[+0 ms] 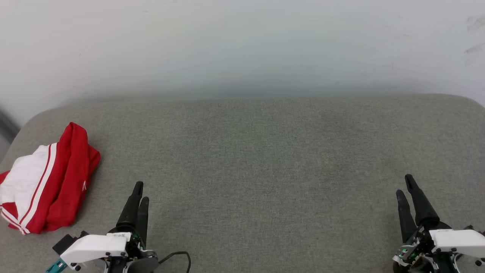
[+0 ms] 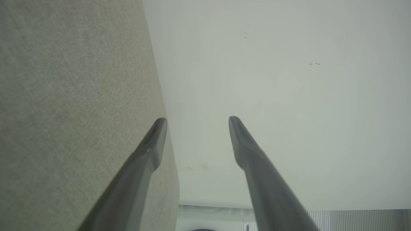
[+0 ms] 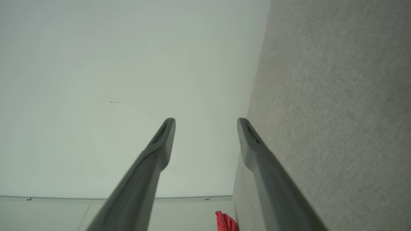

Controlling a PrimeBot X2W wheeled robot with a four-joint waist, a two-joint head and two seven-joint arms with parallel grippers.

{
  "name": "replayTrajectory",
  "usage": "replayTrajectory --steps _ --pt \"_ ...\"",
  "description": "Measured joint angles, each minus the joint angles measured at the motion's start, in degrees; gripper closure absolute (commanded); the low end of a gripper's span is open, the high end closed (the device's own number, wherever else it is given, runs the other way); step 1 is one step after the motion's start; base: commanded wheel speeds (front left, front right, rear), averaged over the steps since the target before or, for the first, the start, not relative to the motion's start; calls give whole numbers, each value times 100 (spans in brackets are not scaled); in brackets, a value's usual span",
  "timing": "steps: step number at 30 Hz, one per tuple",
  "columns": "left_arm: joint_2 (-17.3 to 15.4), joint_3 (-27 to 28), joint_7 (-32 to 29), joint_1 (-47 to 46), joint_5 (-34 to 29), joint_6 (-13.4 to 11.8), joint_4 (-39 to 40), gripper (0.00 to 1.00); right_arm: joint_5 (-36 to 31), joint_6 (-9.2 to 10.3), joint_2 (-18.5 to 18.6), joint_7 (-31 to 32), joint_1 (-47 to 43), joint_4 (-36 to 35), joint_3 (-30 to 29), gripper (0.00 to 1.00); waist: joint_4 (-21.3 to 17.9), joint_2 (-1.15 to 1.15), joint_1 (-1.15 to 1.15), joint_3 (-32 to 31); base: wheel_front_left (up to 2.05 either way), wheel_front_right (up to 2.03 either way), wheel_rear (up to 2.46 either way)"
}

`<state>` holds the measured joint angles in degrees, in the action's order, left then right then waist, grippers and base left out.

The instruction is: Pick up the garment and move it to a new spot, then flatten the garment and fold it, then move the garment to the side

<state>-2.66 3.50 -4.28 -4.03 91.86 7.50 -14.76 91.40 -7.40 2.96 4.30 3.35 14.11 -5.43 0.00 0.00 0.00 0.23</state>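
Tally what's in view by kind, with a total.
Garments: 1, the garment, lying at the left end of the grey cushion.
Grippers: 2, left gripper and right gripper, jaws open and holding nothing.
Cushions: 1.
Total: 4.

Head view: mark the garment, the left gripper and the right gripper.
garment [image 1: 64, 182], head view, on its red folded panel.
left gripper [image 1: 142, 190], head view, midway between its fingertips.
right gripper [image 1: 403, 184], head view, midway between its fingertips.

left end effector [image 1: 142, 191] splayed, right one [image 1: 404, 184] splayed
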Motion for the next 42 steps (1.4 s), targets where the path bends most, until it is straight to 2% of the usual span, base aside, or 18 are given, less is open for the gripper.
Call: replayTrajectory --steps 9,18,29,42 --pt "-2 -247 241 -1 -328 0 242 0 -501 0 59 -236 -113 -174 131 0 16 0 0 5 0 0 0" --pt "-3 -470 450 -5 -980 -1 393 0 -1829 0 145 -454 -131 -388 240 0 25 0 0 -1 0 0 0" --pt "-5 -683 687 -15 -2368 -1 430 0 -3442 0 189 -689 -224 -538 398 0 47 0 0 -15 0 0 0" --pt "-7 -846 932 -76 -4090 -69 420 0 -4931 0 241 -810 -269 -738 526 0 88 0 0 -17 0 0 0"
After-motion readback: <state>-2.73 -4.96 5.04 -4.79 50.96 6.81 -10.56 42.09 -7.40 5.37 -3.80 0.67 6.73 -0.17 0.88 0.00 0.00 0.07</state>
